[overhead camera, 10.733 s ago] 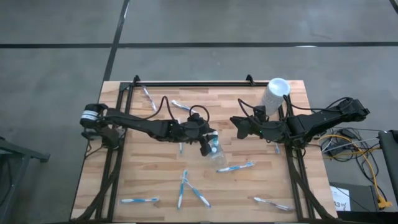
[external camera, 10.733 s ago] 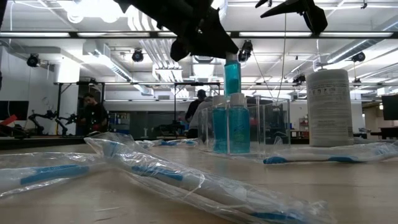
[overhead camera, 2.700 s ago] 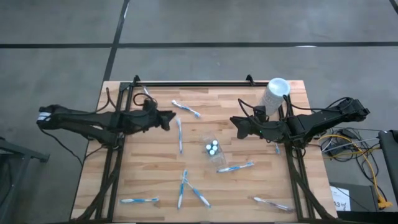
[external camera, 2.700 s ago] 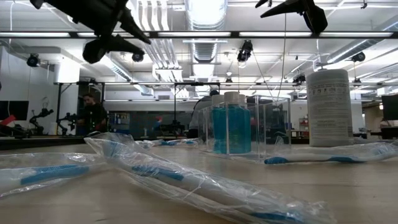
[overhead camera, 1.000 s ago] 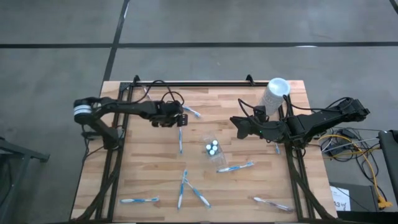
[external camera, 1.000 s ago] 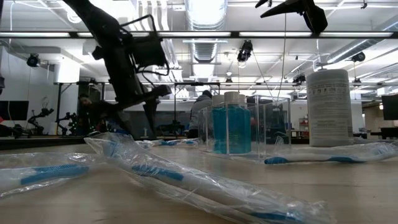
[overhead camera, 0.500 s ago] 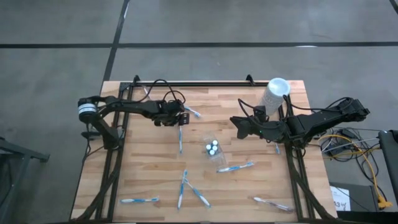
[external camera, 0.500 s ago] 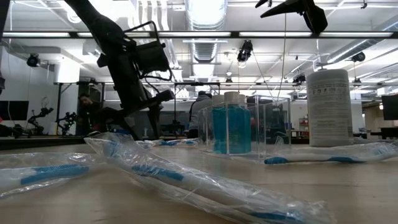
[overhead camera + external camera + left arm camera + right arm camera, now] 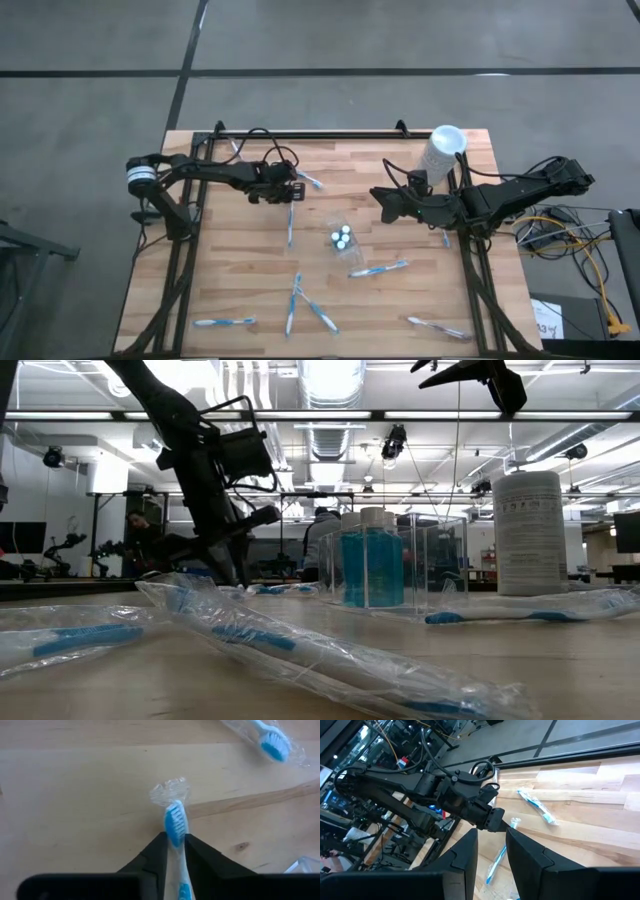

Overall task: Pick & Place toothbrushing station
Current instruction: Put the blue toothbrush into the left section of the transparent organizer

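Observation:
Several thin blue-and-white toothbrushes in clear wrappers lie flat across the wooden table (image 9: 230,270). One of them (image 9: 290,224) lies left of centre, and my left gripper (image 9: 291,198) is shut on its far, bristle end (image 9: 174,822). A clear box (image 9: 342,238) with small blue white-capped bottles (image 9: 372,568) stands upright near the centre. My right gripper (image 9: 383,203) hangs open high above the table right of the box, with nothing between its fingers (image 9: 470,851). My left gripper pinches the wrapped toothbrush's neck (image 9: 175,844), just behind the blue bristle head, between its two fingers. The fingers slant down from the table's left. The brush lies on the table, and its crumpled wrapper end (image 9: 170,792) sticks out past the fingertips.
A tall white cylinder (image 9: 441,152) stands at the far right corner. Other toothbrushes lie at the far left (image 9: 300,177), right of centre (image 9: 378,269) and along the near edge (image 9: 222,322) (image 9: 305,305) (image 9: 437,327). A black rail (image 9: 310,133) runs along the far edge.
My left gripper has moved across and well down onto the toothbrush's bristle end and has shut on it. The toothbrush still lies where it was.

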`<action>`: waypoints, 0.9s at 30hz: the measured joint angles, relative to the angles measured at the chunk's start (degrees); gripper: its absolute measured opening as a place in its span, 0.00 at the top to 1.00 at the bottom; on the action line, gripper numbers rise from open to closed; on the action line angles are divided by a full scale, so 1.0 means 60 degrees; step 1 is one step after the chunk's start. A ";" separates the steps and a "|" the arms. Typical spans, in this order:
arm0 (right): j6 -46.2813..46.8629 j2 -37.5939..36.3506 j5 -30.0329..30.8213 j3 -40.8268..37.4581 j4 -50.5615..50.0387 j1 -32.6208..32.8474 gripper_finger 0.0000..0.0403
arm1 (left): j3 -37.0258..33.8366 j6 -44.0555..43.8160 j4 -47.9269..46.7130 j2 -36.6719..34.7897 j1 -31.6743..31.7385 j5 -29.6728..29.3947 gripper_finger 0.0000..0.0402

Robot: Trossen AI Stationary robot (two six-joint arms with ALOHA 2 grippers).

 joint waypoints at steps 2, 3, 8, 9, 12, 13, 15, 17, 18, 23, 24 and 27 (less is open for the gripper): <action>-0.0015 0.0000 0.0000 0.0000 0.0000 0.0003 0.76 | 0.0004 0.0105 0.0063 0.0000 0.0004 0.0063 0.85; -0.0019 0.0000 0.0000 0.0000 0.0000 0.0000 0.76 | 0.0004 0.0171 0.0122 0.0000 0.0004 0.0093 0.86; -0.0006 0.0000 0.0000 0.0000 0.0000 0.0001 0.76 | 0.0011 0.0656 0.0587 -0.0015 0.0004 0.0211 0.87; 0.0000 0.0000 0.0000 0.0000 0.0000 0.0001 0.76 | 0.0011 0.0720 0.0680 -0.0021 0.0004 0.0220 0.88; -0.0004 0.0000 0.0000 0.0000 0.0001 0.0001 0.76 | 0.0018 0.0755 0.0895 -0.0035 0.0004 0.0301 0.90; 0.0000 0.0000 0.0000 0.0000 0.0002 0.0001 0.76 | 0.0018 0.0758 0.0955 -0.0043 0.0004 0.0321 0.91; -0.0018 0.0000 0.0000 0.0000 0.0000 0.0001 0.76 | 0.0018 0.0764 0.1049 -0.0064 0.0004 0.0348 0.93; 0.0002 0.0000 0.0000 0.0000 0.0000 0.0003 0.76 | 0.0018 0.0964 0.1199 -0.0134 0.0004 0.0399 0.96; -0.0013 0.0000 0.0000 0.0000 0.0000 0.0000 0.76 | 0.0018 0.1098 0.1331 -0.0184 0.0004 0.0404 0.97; -0.0021 0.0000 0.0000 0.0000 0.0004 0.0001 0.76 | 0.0018 0.1453 0.1447 -0.0513 0.0004 0.0371 0.99; -0.0017 0.0000 0.0000 0.0000 0.0001 0.0002 0.76 | 0.0018 0.1502 0.1425 -0.0601 0.0004 0.0342 0.99; -0.0017 0.0000 0.0000 0.0000 0.0002 0.0004 0.76 | 0.0018 0.1795 0.1463 -0.0974 0.0004 0.0293 0.99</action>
